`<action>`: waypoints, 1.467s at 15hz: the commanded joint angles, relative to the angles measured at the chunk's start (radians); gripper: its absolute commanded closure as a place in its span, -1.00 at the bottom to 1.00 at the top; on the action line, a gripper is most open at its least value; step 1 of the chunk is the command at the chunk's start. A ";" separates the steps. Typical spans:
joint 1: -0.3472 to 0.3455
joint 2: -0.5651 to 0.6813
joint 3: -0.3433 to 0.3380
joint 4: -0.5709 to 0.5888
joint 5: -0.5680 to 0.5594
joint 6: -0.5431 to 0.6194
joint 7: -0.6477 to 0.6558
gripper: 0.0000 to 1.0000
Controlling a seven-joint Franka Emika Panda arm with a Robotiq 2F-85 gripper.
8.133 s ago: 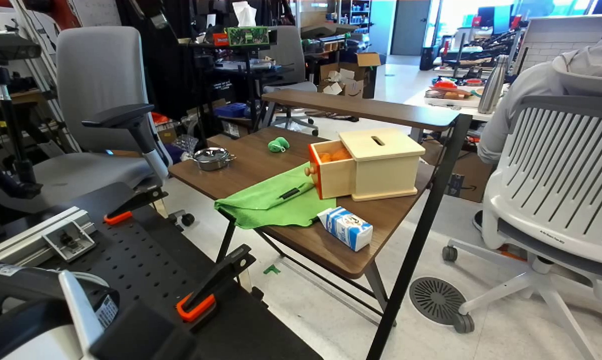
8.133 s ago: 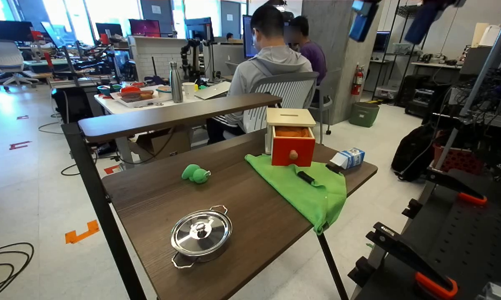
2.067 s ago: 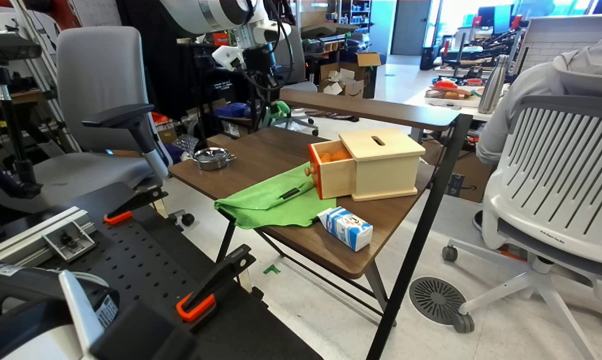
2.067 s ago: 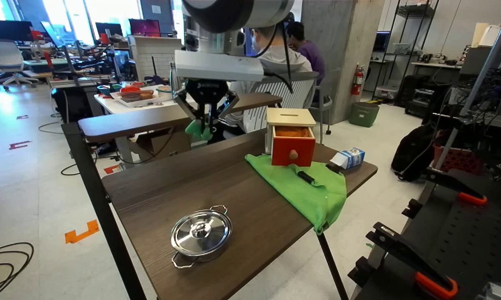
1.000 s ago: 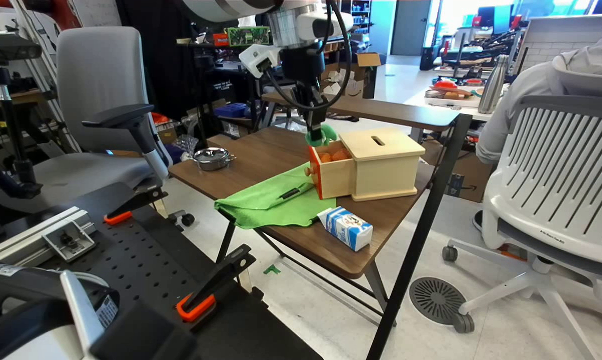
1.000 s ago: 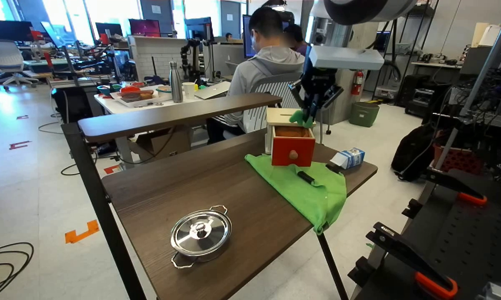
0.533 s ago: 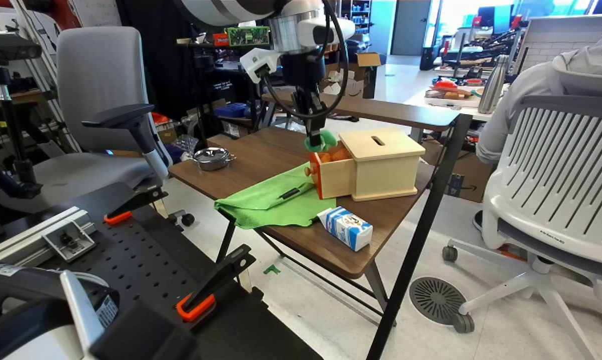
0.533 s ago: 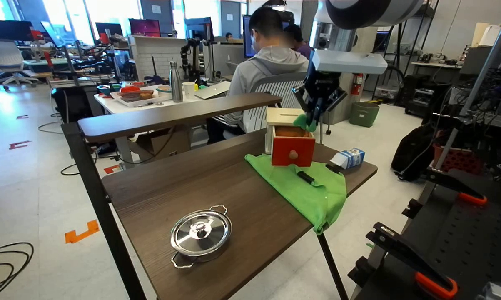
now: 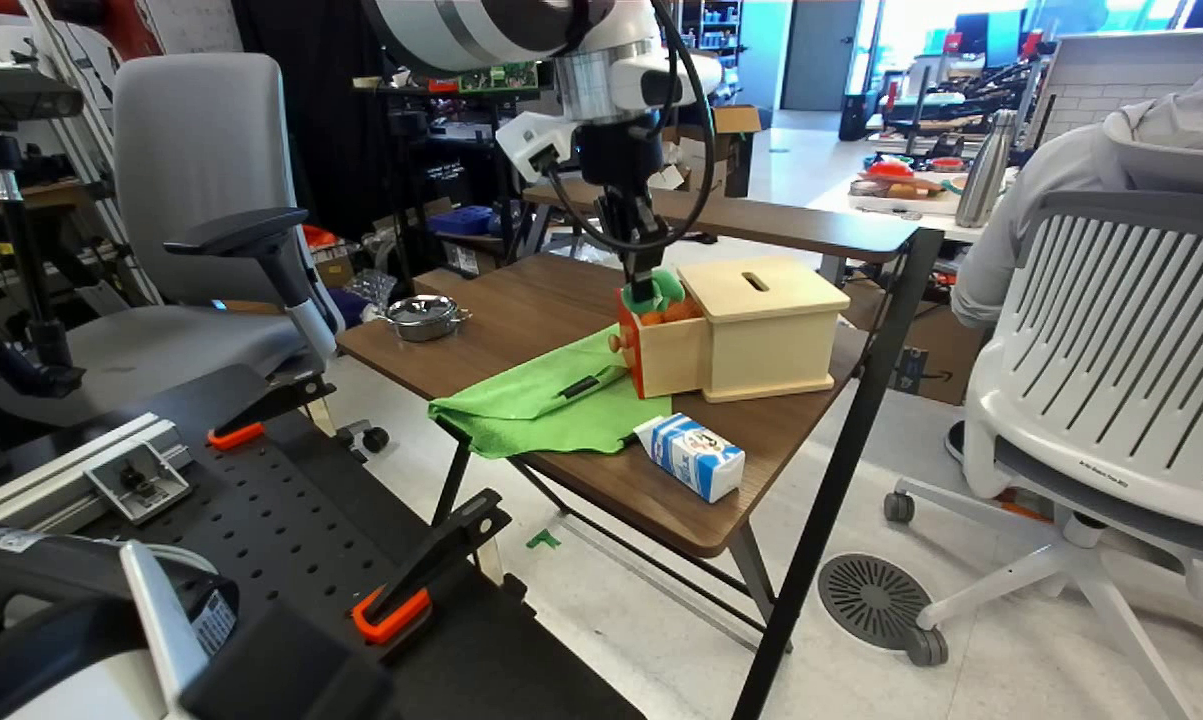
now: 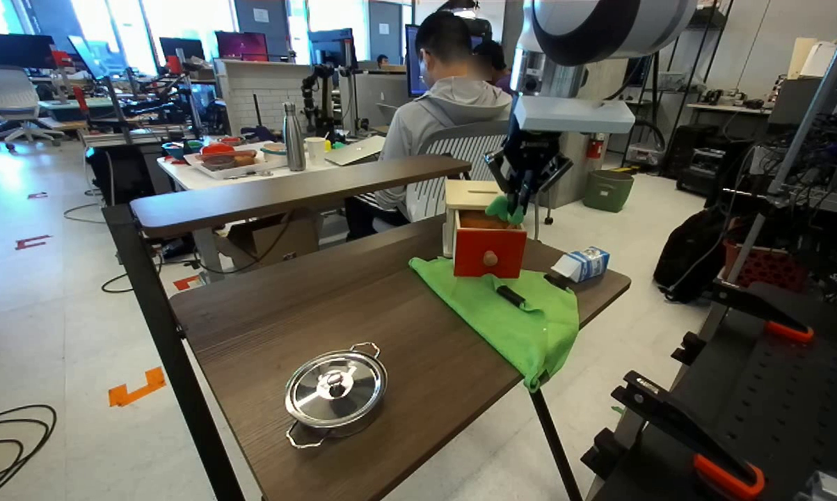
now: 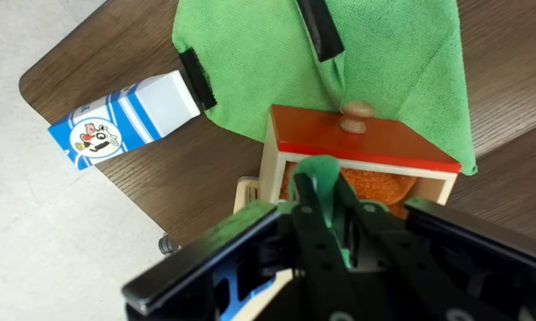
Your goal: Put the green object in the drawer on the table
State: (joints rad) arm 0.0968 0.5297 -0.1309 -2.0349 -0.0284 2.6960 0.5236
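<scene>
The green object point(image 11: 320, 166) is pinched between the black fingers of my gripper point(image 11: 321, 180), which is shut on it. In both exterior views the green object point(image 9: 669, 286) point(image 10: 498, 207) hangs at the mouth of the pulled-out drawer point(image 9: 675, 360) point(image 10: 474, 254), near its red front. Seen from the wrist, it overlaps the drawer rim point(image 11: 383, 167) at the side close to the milk carton. Part of it lies behind the fingers. Whether it touches the drawer, I cannot tell. The table point(image 10: 265, 327) carries the box.
Orange fluffy stuff point(image 11: 377, 185) fills part of the drawer. A light green cloth point(image 9: 551, 400) lies before it, partly under it. A milk carton point(image 9: 696, 455) and a lidded metal pot point(image 10: 336, 390) stand on the table. A raised shelf point(image 10: 307, 191) runs along one side.
The green object was lying on the table, then got lifted in my gripper and carried over to the drawer. In the last second the gripper has sunk slightly toward the drawer's opening.
</scene>
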 commanded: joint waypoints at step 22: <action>0.012 0.072 0.005 0.127 0.034 0.004 -0.045 -0.64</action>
State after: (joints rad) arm 0.1053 0.6295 -0.1291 -1.9012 -0.0284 2.6949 0.5110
